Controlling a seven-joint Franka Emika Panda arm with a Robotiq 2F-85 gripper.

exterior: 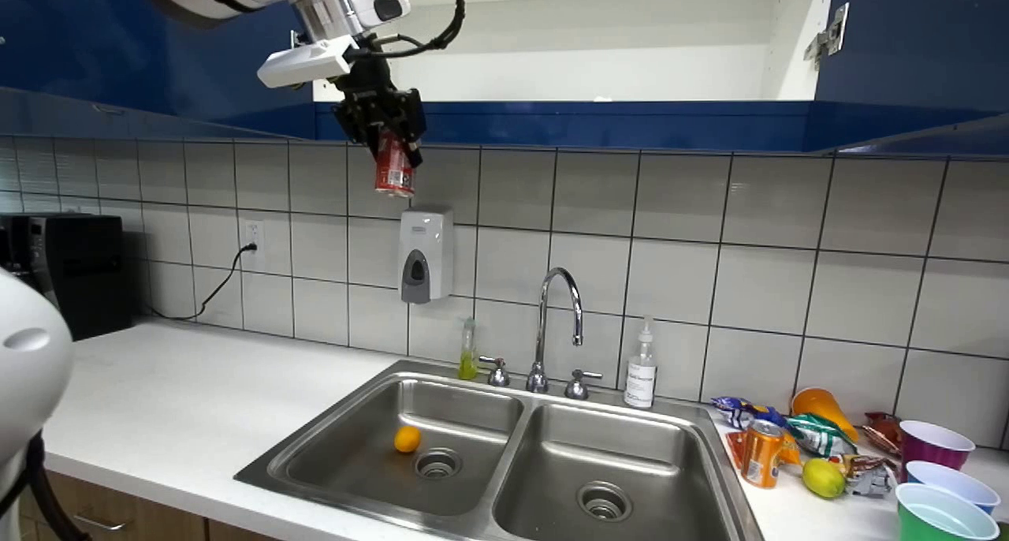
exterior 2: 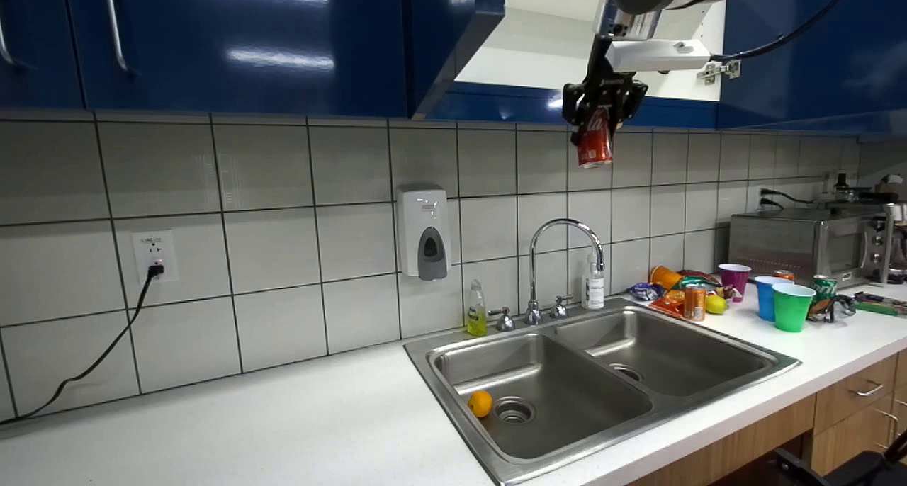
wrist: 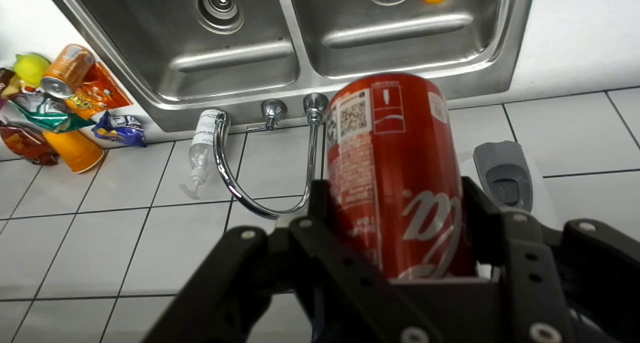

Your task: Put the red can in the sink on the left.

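Claw [exterior 2: 596,130] grasps the red can [wrist: 395,178]: fingers [wrist: 482,218] against it on both sides, lower part of the can sticking out past them. Can is in the air, a bit tilted, well above the sink [exterior: 508,456] and touching only the claw. Two basins, both well below the claw. Left basin [exterior: 355,474], as both exterior views show it, has an orange fruit [exterior: 407,439] near its drain [exterior: 438,463]. Right basin [exterior: 631,446] sits next to it, lower right of the claw in both. Faucet [exterior: 541,332] at the back of the sink, below the claw. Green-liquid bottle [exterior 2: 476,314] and pump bottle [exterior: 641,379] on either side of the faucet, below the claw. Soap dispenser [exterior 2: 424,231] on the tiled wall [exterior: 694,289], lower than the claw. Open cupboard [exterior: 591,60] behind the claw in both exterior views. Wall outlet [exterior 2: 145,249] with a black plug [exterior 2: 154,269] in it: lower left of the claw, both exterior views. On the counter [exterior: 181,415], lower right of the claw in both exterior views: orange can [exterior: 761,453] upright, yellow-green fruit [exterior: 823,479], snack bags [exterior: 824,433], orange cup [exterior: 822,408] tipped over, then purple cup [exterior 2: 734,280], blue cup [exterior 2: 765,300], green cup [exterior 2: 791,307], all standing. Black appliance [exterior: 83,273] at lower left of the claw in an exterior view.
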